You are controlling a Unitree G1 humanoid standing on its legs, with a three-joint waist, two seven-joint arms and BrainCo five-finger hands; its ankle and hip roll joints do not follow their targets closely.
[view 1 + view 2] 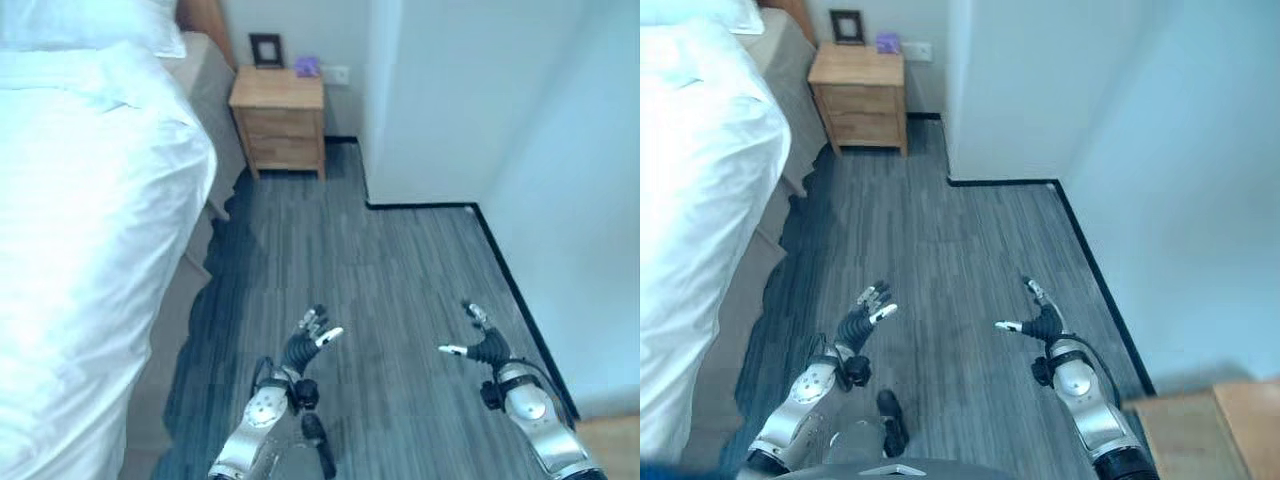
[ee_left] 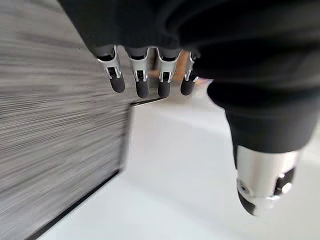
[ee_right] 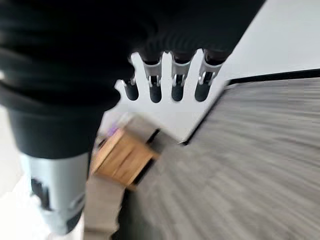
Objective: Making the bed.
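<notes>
The bed (image 1: 90, 230) runs along the left, covered by a white duvet (image 1: 60, 300) that hangs over its near side; a white pillow (image 1: 90, 25) lies at the head. Beige bed skirt (image 1: 165, 350) shows below the duvet. My left hand (image 1: 305, 342) floats over the grey floor, apart from the bed, fingers straight and holding nothing. My right hand (image 1: 478, 345) hovers to its right, also open and empty. The left wrist view shows straight fingers (image 2: 142, 80), and the right wrist view shows straight fingers (image 3: 165, 82) too.
A wooden nightstand (image 1: 280, 115) stands by the bed's head, with a dark picture frame (image 1: 266, 49) and a small purple object (image 1: 307, 66) on top. A white wall corner (image 1: 420, 110) with black skirting juts in at the right. Grey plank floor (image 1: 370, 270) lies between.
</notes>
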